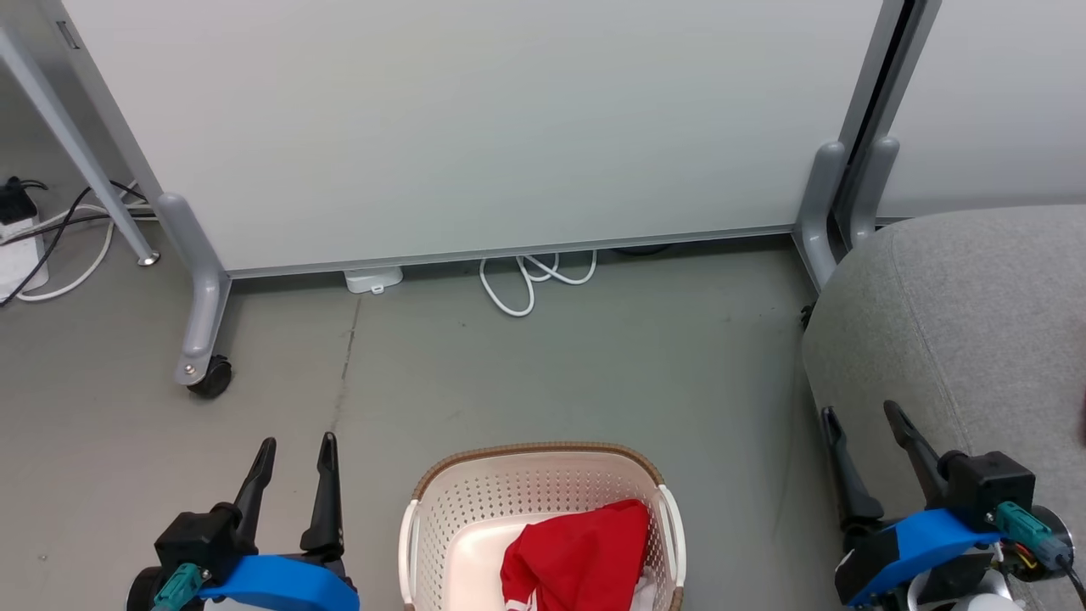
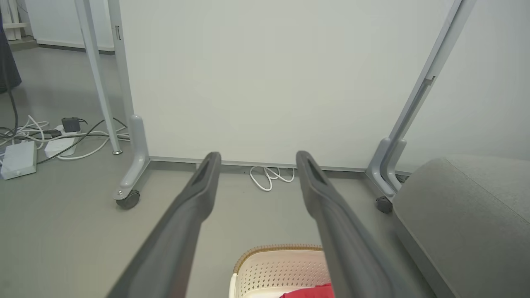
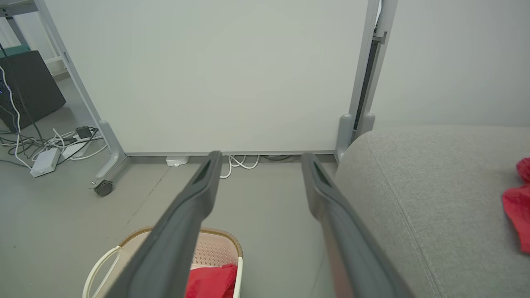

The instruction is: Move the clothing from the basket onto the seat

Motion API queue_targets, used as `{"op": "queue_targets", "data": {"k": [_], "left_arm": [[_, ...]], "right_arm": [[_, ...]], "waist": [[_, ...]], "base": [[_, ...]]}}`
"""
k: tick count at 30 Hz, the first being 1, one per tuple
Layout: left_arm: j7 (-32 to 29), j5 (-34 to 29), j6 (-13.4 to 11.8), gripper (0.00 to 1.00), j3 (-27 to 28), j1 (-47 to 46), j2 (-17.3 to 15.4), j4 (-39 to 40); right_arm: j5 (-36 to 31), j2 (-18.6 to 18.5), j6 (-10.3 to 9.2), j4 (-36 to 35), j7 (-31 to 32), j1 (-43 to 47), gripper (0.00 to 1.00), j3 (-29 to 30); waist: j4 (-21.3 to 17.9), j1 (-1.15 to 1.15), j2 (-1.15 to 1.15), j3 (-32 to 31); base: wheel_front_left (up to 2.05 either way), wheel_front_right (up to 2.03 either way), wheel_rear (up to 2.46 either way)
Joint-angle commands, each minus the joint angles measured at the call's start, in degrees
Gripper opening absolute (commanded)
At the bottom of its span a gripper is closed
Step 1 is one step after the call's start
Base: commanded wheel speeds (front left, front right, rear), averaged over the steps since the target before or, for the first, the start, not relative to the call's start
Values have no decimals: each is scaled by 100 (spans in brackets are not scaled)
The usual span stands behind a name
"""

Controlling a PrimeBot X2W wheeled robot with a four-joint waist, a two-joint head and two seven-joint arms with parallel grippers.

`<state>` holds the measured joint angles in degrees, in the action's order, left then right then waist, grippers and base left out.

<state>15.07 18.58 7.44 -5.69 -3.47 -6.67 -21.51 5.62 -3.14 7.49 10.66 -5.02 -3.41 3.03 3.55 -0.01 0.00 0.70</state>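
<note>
The basket (image 1: 533, 447) is cream plastic pierced with rows of small holes. It has a brown woven-look rim and a white loop handle (image 1: 674, 519) on each side. Inside it, against its right wall, lies the clothing (image 1: 577, 552), a crumpled heap of soft bright red fabric with a little white showing at its lower edge. The part of the basket's bottom that shows beside the heap is smooth and bare.

Left of the basket and apart from it, the left gripper (image 1: 298, 441) has its two long, dark, tapered fingers spread wide and holds nothing. Right of the basket and farther off, the right gripper (image 1: 859, 412) is just as wide and also empty. Each gripper sits on a blue shell.

The basket stands on a matte grey floor (image 1: 594, 365), where a thin dark line runs away from the basket's left side.

Right of the basket rises the seat (image 1: 976, 322), covered in grey woven fabric, with a rounded corner and a stitched seam. Far along it from the basket, in the right wrist view, lies a second crumpled red piece (image 3: 516, 207).

Straight beyond the basket, a white cable (image 1: 530, 288) lies in loops at the foot of a flat pale panel (image 1: 475, 127) in a grey metal frame. Beyond the basket to the left, the frame's curved leg ends in a black caster (image 1: 210, 376). Farther left still are more cables and a white power strip (image 1: 17, 255).
</note>
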Motion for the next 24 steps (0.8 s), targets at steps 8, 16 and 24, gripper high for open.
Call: {"op": "queue_targets", "data": {"k": [8, 16, 24], "left_arm": [[16, -59, 5, 100, 70, 88, -39, -16], [16, -55, 5, 100, 32, 79, 10, -18], [16, -24, 5, 100, 19, 93, 13, -21]], "right_arm": [[80, 29, 1, -125, 4, 181, 100, -56], [58, 29, 1, -188, 15, 205, 100, -80], [151, 29, 1, -149, 72, 168, 100, -215]], "waist": [[100, 1, 0, -80], [96, 1, 0, -117], [31, 1, 0, -90]], "base": [[0, 0, 0], [0, 0, 0], [0, 0, 0]]}}
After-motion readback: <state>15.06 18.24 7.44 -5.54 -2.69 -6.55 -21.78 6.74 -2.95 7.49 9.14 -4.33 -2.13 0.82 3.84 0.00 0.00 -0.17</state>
